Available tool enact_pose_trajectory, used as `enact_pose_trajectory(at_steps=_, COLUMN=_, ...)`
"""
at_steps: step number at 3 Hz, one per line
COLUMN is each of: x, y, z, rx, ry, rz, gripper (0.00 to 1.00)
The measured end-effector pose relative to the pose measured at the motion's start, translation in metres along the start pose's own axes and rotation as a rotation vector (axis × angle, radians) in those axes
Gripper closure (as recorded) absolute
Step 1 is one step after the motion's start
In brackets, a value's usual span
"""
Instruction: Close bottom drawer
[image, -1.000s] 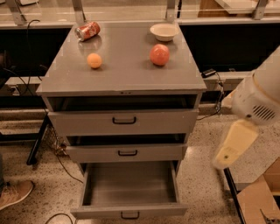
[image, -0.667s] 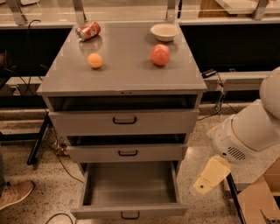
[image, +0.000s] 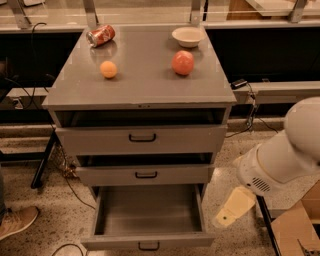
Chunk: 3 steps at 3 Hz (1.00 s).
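Observation:
The bottom drawer (image: 120, 241) of the grey metal cabinet (image: 140, 90) is pulled far out. Its deep tray looks empty, and its small black loop handle (image: 148, 245) sits on the low front panel at the lower edge of the camera view. My gripper (image: 234, 208), a cream-coloured piece on the white arm (image: 285, 155), hangs low to the right of the open drawer. It is close to the drawer's right side and front corner, but apart from it. The middle drawer (image: 145, 175) and top drawer (image: 142, 138) stand only slightly out.
On the cabinet top lie a red can on its side (image: 101, 35), an orange (image: 108, 69), a red apple (image: 183, 62) and a white bowl (image: 187, 36). A cardboard box (image: 295, 230) stands at lower right. A shoe (image: 17, 221) is at lower left. Cables run on the floor at left.
My arm has swung down and to the left. The gripper has dropped from beside the middle drawer to beside the open bottom drawer's right side. The drawers have not moved.

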<state>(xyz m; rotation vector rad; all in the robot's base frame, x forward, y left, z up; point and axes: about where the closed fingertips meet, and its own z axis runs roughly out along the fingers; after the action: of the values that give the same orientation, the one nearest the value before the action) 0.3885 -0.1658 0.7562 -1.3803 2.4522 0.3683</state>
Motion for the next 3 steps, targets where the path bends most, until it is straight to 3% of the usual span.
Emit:
enact_pose_trajectory(at_steps=1, x=0.025, y=-0.019, z=0.102, rx=-0.091, ry=-0.071, rz=0.046, gripper=0.27)
enact_pose_trajectory(at_steps=3, x=0.022, y=-0.039, z=0.230, rx=-0.214, ry=-0.257, rz=0.086, gripper=0.73)
